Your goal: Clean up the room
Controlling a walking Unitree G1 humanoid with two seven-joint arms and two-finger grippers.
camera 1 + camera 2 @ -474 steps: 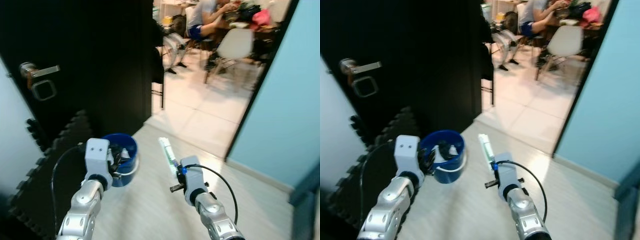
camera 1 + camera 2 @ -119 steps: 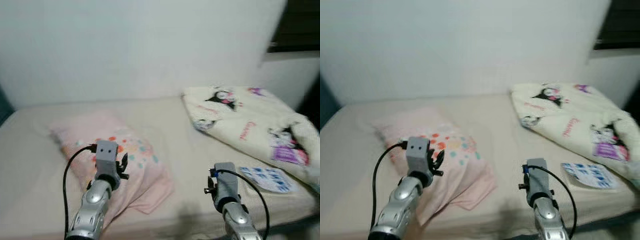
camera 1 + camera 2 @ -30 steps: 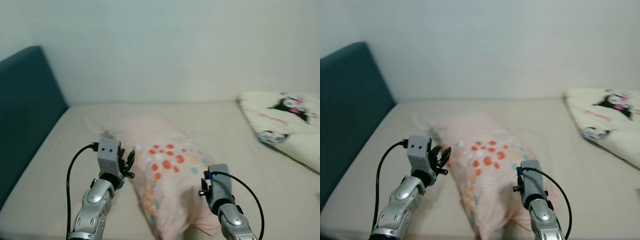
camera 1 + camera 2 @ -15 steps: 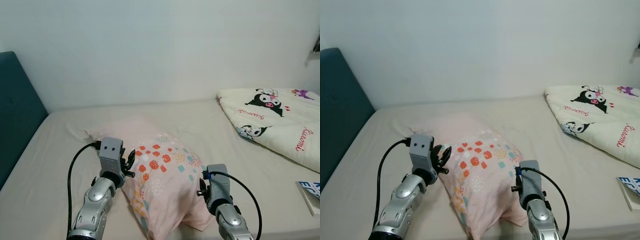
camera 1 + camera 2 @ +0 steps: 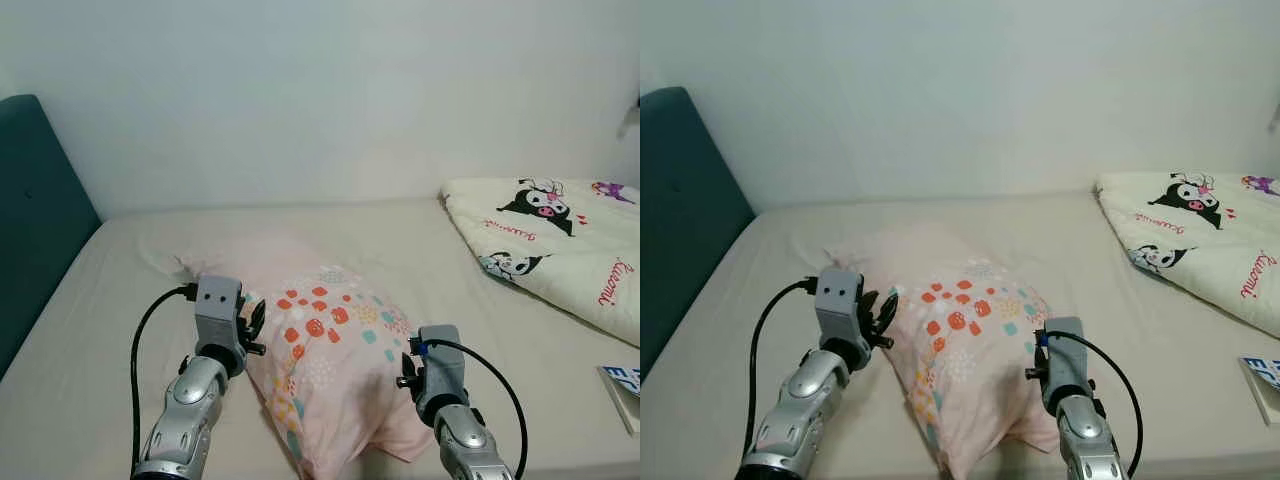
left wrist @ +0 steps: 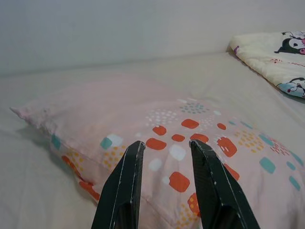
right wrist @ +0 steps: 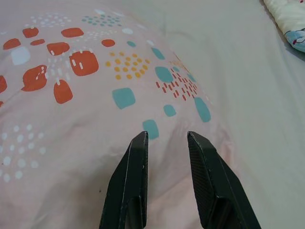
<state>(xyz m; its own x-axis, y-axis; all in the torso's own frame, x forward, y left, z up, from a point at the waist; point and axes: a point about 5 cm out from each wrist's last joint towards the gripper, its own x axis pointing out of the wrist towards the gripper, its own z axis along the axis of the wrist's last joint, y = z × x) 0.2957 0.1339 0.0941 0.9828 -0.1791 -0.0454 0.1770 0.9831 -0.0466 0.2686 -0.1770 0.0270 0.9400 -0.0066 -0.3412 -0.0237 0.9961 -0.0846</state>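
Pink spotted pillow on bed, left end effector and right end effector parted at its sides

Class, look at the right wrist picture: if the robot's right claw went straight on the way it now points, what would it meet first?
Most likely the pink pillow. The right claw is open and points at its spotted cover, which lies just past the fingertips. Whether they already touch it is hard to tell.
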